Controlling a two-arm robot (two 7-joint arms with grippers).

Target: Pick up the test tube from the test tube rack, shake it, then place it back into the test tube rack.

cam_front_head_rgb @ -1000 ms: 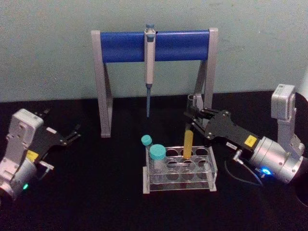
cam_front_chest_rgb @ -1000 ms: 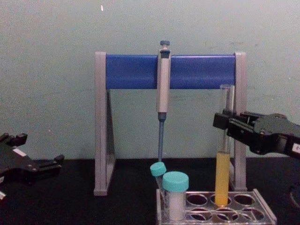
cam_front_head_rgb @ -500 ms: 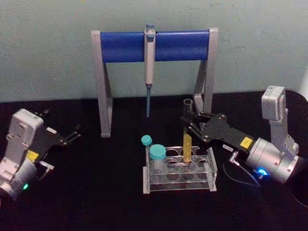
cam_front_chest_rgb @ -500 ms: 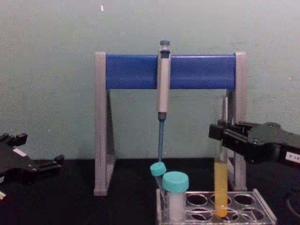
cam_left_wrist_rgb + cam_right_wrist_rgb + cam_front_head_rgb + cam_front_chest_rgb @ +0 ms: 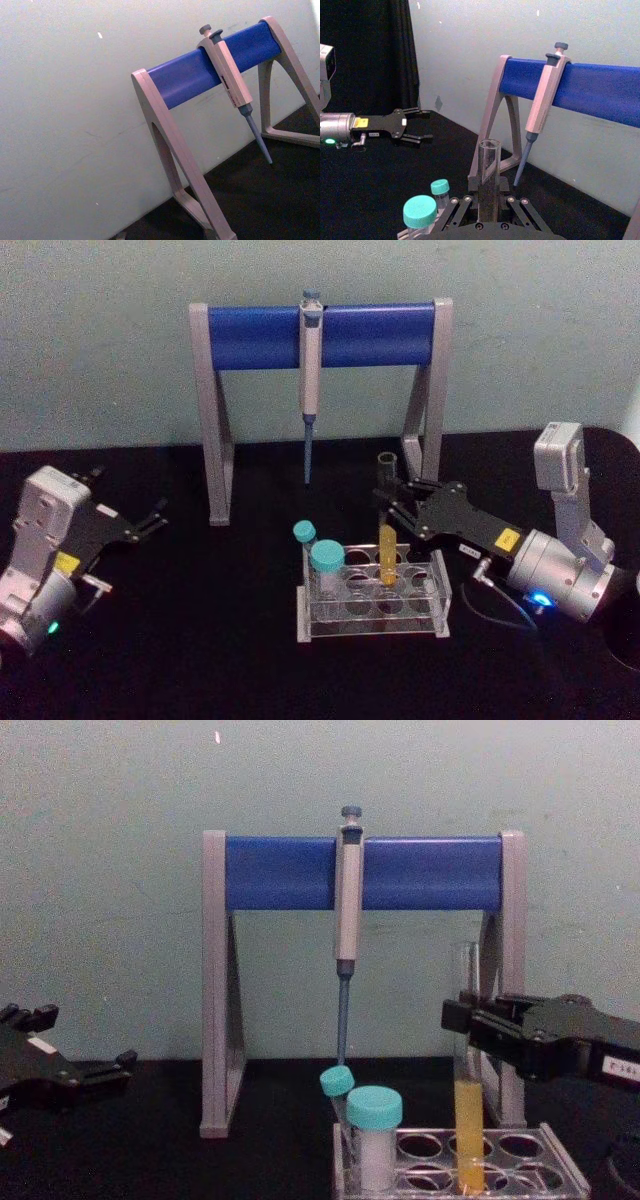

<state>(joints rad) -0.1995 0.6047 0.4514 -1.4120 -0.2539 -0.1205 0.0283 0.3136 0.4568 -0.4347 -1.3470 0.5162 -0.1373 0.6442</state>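
Two claws: which one works?
Right claw, reaching in from three o'clock. It pinches the test tube on its bare upper glass, above the yellow liquid, so the tube stands upright.
Where is the tube?
Its lower end sits inside a hole of the test tube rack, toward one o'clock; I can't tell the row. That high grip clears the teal-capped tubes at nine o'clock.
And the other?
Left claw is parked at the table's nine o'clock, spread apart, likely unneeded.
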